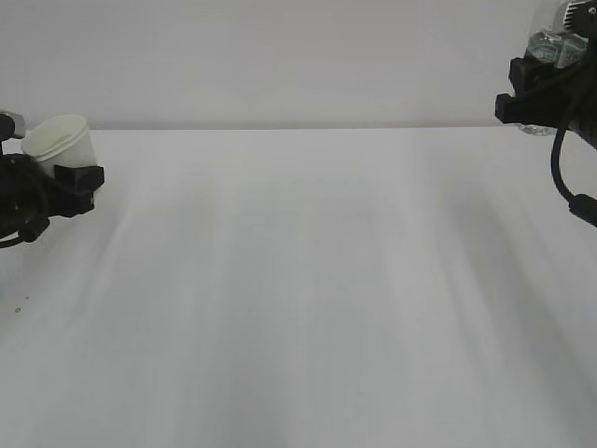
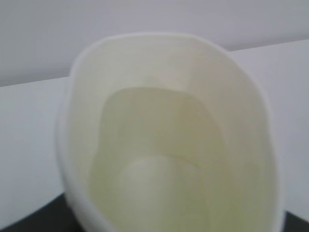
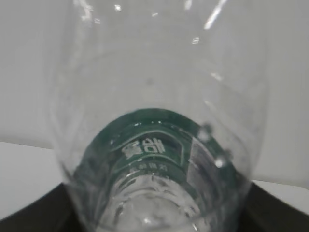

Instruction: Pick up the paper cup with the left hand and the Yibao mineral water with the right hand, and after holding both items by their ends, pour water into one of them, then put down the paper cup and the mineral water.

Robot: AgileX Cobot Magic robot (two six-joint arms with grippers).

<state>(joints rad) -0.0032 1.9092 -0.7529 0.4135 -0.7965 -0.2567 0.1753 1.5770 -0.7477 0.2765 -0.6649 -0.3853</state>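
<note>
Currently the left hand (image 1: 70, 187) pinches the paper cup (image 1: 61, 140) at far left, mouth tilted up-left. The right hand (image 1: 527, 93) clamps the Yibao mineral water (image 1: 555, 42) at far right, well apart; pouring requires closing that gap over the table (image 1: 298, 299).

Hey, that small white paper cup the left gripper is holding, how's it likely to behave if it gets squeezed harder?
The small white paper cup will probably give easily: its rim already looks oval in the left wrist view, so the thin wall seems soft. It looks light, held clear of the table. It's tilted but looks empty inside, which suggests a harder squeeze wouldn't spill anything.
</note>
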